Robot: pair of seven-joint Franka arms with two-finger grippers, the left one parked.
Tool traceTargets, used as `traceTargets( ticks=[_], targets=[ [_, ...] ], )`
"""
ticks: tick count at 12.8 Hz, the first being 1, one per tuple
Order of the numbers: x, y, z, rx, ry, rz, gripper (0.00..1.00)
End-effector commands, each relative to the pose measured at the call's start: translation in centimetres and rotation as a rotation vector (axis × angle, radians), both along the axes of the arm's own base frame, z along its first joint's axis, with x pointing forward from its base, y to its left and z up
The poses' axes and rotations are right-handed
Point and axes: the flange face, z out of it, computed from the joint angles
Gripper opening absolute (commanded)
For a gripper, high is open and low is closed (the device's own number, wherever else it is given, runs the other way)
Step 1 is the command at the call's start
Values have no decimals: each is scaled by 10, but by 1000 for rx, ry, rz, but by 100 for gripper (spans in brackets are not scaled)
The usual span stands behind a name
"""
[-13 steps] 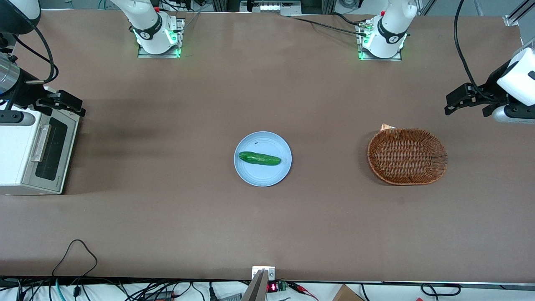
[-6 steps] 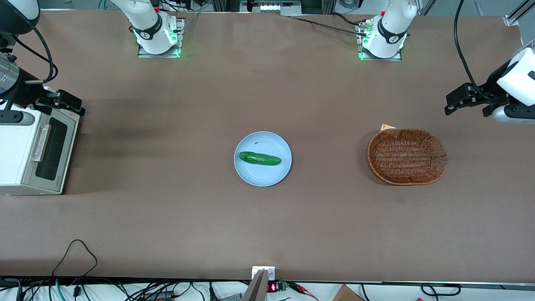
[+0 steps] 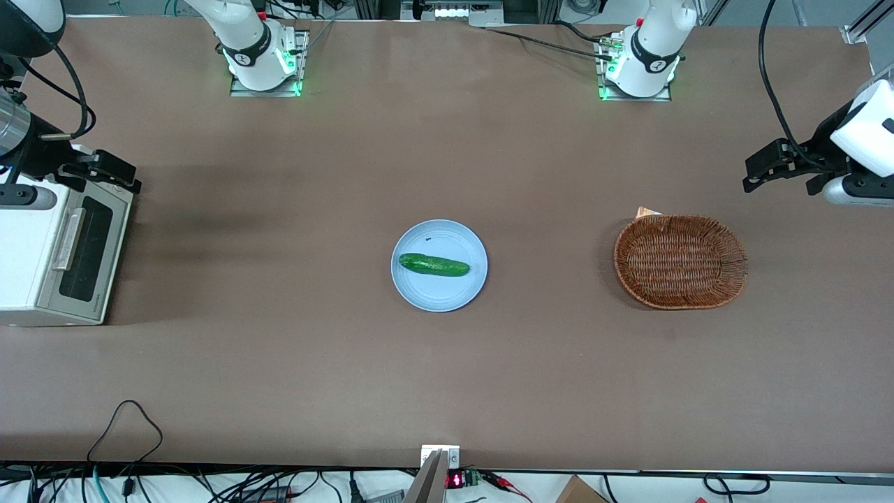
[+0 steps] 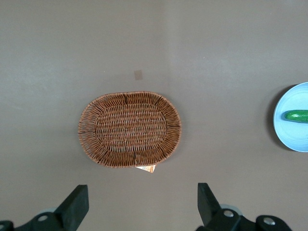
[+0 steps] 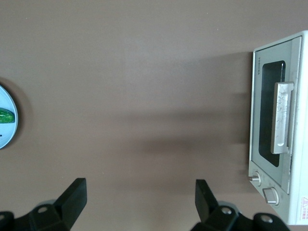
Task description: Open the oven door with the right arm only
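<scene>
Approach step. Oven door (image 3: 84, 255) shut, at the front view's left edge, handle (image 3: 68, 239) untouched. Right arm's tool (image 3: 105, 171) hovers above the oven's upper corner, fingers (image 5: 72, 199) spread wide, empty. Next move likely: descend, straddle handle, close, pull outward.

Even, bright overhead light, frames sharp, no blur. Soft smeared shadow of the right arm (image 3: 28, 150) falls on the brown table (image 3: 447, 363) beside the gripper (image 3: 112, 175), toward the parked arm's end. Oven door (image 5: 272, 120) handle shows mild glare. Green base lights glow.
</scene>
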Motion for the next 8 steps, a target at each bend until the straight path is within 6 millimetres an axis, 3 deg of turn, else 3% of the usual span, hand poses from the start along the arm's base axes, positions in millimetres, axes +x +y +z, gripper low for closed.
traceTargets(
  ticks=[1,6,7,8],
  targets=[
    [2,1,5,-6,7,4,100],
    [0,2,-3,-6,51,0,100],
    [2,1,-5,-6,45,-2,87],
    [3,1,-5,-4,47,-2,39]
  ],
)
